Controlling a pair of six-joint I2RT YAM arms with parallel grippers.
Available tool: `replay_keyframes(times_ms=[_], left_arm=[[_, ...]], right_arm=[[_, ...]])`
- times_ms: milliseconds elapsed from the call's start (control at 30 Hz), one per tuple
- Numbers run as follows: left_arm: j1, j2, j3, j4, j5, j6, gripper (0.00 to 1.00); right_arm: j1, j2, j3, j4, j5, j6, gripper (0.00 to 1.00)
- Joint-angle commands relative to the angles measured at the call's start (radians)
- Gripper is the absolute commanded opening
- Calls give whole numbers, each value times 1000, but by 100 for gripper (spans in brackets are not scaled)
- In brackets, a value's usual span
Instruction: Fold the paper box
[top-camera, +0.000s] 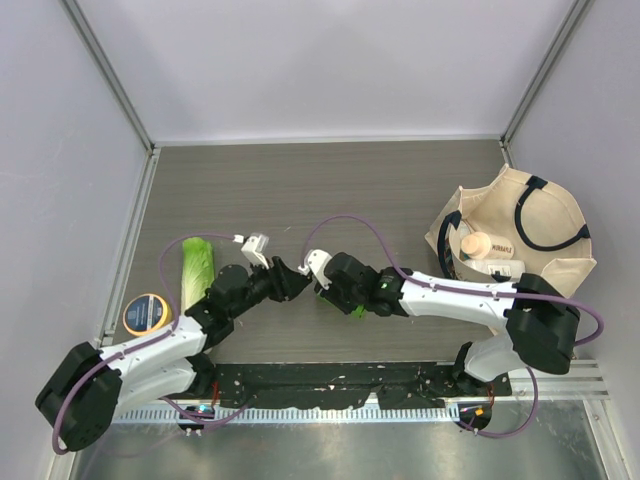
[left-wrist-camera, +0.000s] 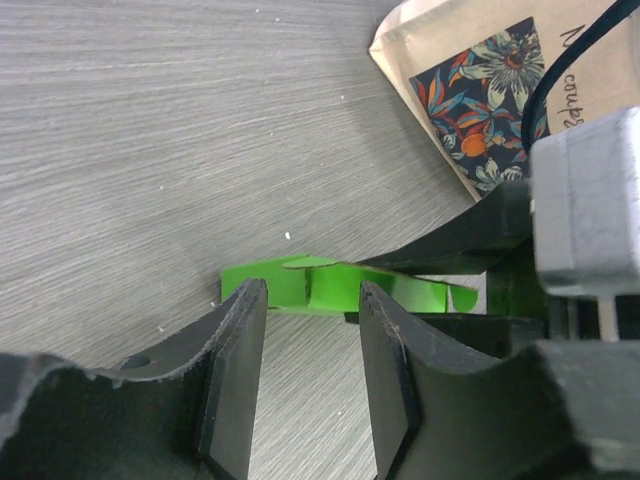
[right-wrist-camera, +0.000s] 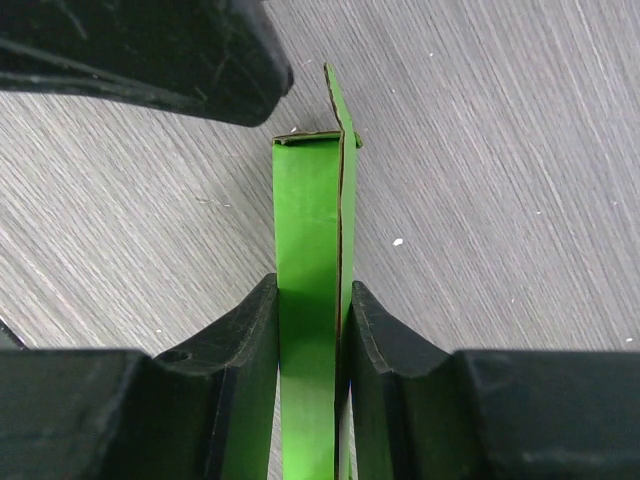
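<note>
The bright green paper box (right-wrist-camera: 308, 200) stands on edge, pinched between my right gripper's (right-wrist-camera: 312, 295) jaws, its flaps pressed together above the grey table. In the top view only a small green bit of the box (top-camera: 357, 311) shows under the right gripper (top-camera: 322, 283). My left gripper (top-camera: 297, 275) is open and empty, its tips just short of the box's near end. In the left wrist view the box (left-wrist-camera: 335, 285) lies just beyond the open fingers (left-wrist-camera: 240, 330), with the right gripper's finger over its right part.
A pale-green cabbage (top-camera: 196, 272) and a round blue-and-orange tin (top-camera: 146, 313) lie at the left. A beige tote bag (top-camera: 545, 225) holding a bottle (top-camera: 478, 245) sits at the right. Grey walls close off the back and the sides.
</note>
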Motion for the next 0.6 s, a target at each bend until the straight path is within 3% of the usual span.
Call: replay_keyframes(times_ms=[0, 133, 367, 567], left_arm=[[8, -34, -12, 78, 34, 99, 48], [8, -53, 0, 54, 66, 196, 46], [8, -19, -15, 77, 134, 282, 50], [8, 3, -21, 77, 135, 298, 40]], right_arm=[[-3, 13, 33, 56, -52, -65, 15], [-36, 36, 48, 52, -184, -81, 15], [-65, 96, 117, 4, -275, -105, 15], [-79, 109, 137, -11, -303, -105, 15]])
